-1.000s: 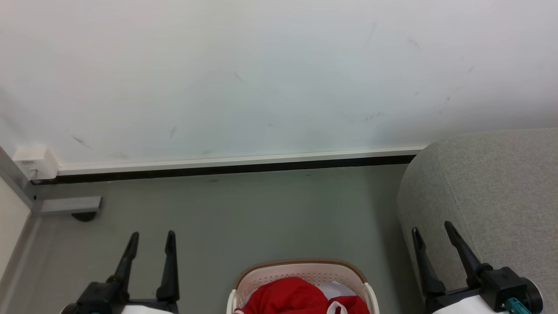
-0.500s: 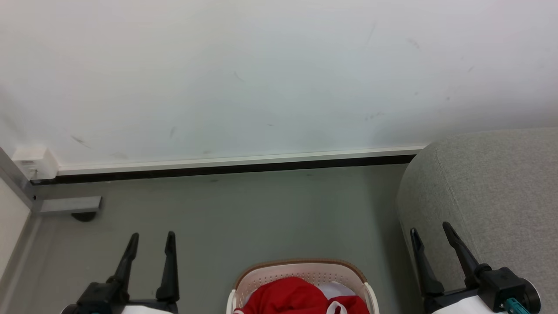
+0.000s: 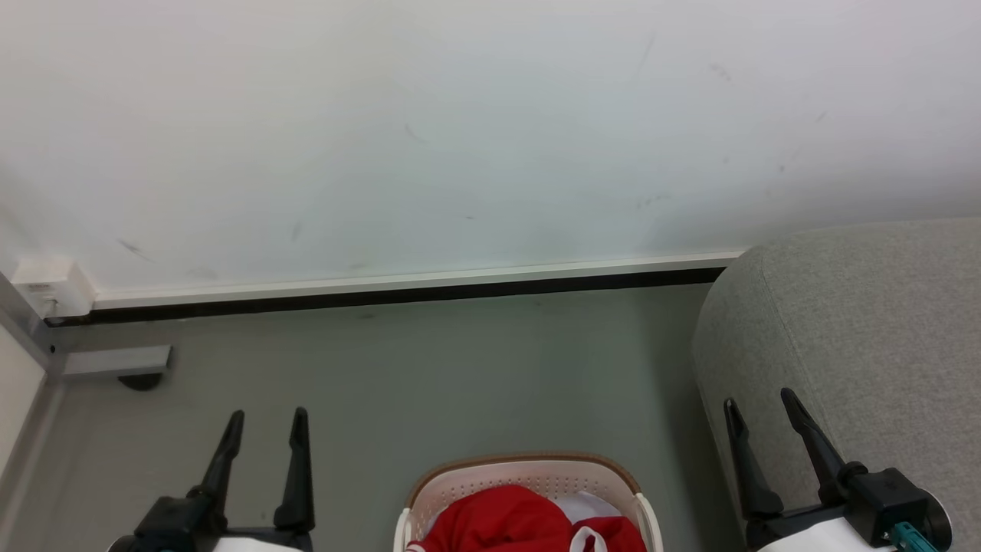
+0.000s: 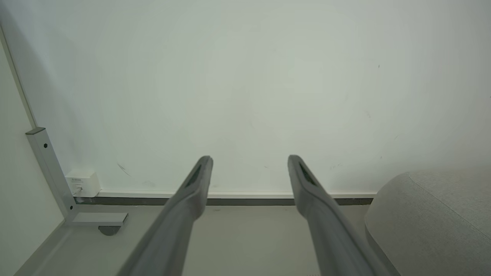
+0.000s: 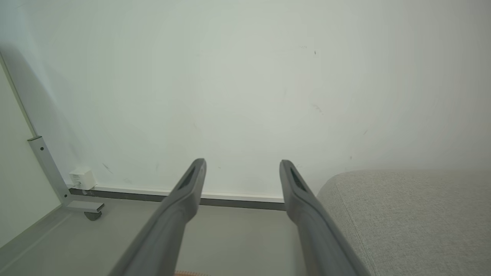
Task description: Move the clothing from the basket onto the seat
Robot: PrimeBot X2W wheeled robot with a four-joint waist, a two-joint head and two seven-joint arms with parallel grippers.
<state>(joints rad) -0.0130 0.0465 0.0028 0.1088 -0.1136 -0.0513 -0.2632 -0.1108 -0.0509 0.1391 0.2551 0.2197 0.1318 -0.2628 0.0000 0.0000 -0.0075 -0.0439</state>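
Head view has slid a touch vs half a sec ago: skirting, basket and seat all sit slightly higher and further left in frame together, so that's the camera tipping, not things moving. Left pincer (image 3: pixel 267 414) and right pincer (image 3: pixel 757 399) hold about the same spots, both spread wide w/ nothing between the jaws. Left wrist view agrees: fingers (image 4: pixel 191 191) well apart, bare wall (image 4: pixel 245 76) beyond them.

The basket (image 3: pixel 529 462) stands on the floor (image 3: pixel 429 368) roughly midway between the two pincers, short of their tips and lower down. The clothing (image 3: pixel 498 521) is heaped inside it, red w/ white trim. A bit of plain white cloth (image 3: pixel 590 506) lies behind the heap on the right pincer's side. The seat (image 3: pixel 866 322) is just beyond and outboard of the right pincer, its rounded end close behind those tips, and well apart from the left pincer.

Judgement: nothing lifted yet, so the task is at its very start. The small tilt reads as the robot starting to look down toward the basket, which the frame's bottom edge cuts off. It prob. needs more bend before either pincer can drop into the heap. The right pincer looks handier, since the seat is on its side. Soft fabric, so a pinch on a fold may drag the white cloth along, or tug the light basket
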